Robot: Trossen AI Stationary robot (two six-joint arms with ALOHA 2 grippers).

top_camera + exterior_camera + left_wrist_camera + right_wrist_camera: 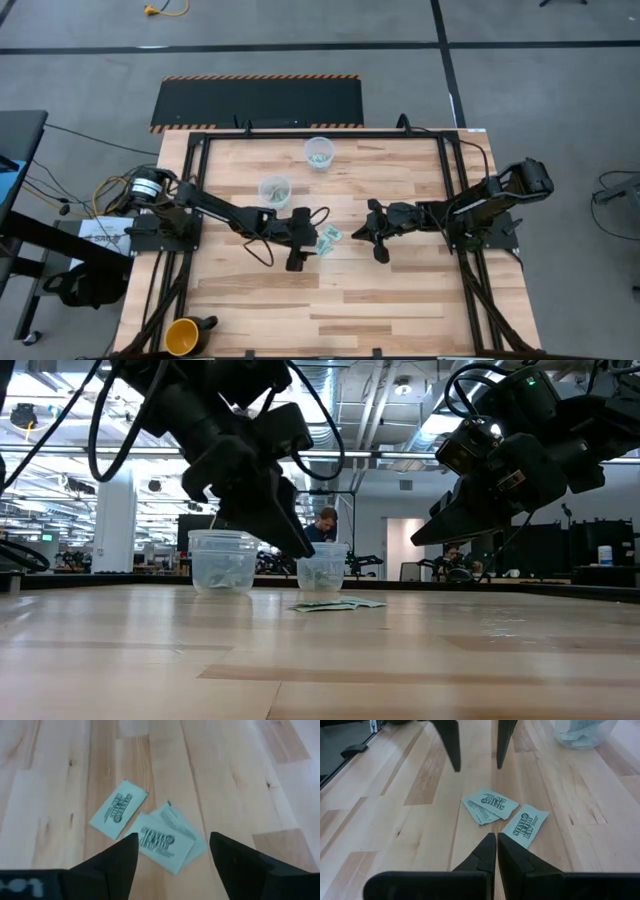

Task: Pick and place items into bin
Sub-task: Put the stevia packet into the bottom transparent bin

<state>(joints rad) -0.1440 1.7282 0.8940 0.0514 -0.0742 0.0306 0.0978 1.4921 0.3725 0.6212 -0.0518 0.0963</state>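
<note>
Three mint-green and white packets (160, 840) lie flat on the wooden table (400, 290) near its middle, two of them overlapping. They also show in the high view (330, 238) and the low view (335, 605). My left gripper (173, 837) is open and slants down just above them, one finger on either side of the overlapping pair and touching nothing. My right gripper (495, 838) is shut and hangs still, a little to the packets' right, pointing at them. Two clear cup-shaped bins (274, 188) (319, 152) stand farther back and hold more packets.
A yellow mug (182, 335) stands at the near left corner. A black frame (320, 132) runs around the table's edges. Bare wood lies between the packets and the near edge. In the low view, people sit in the room beyond the table.
</note>
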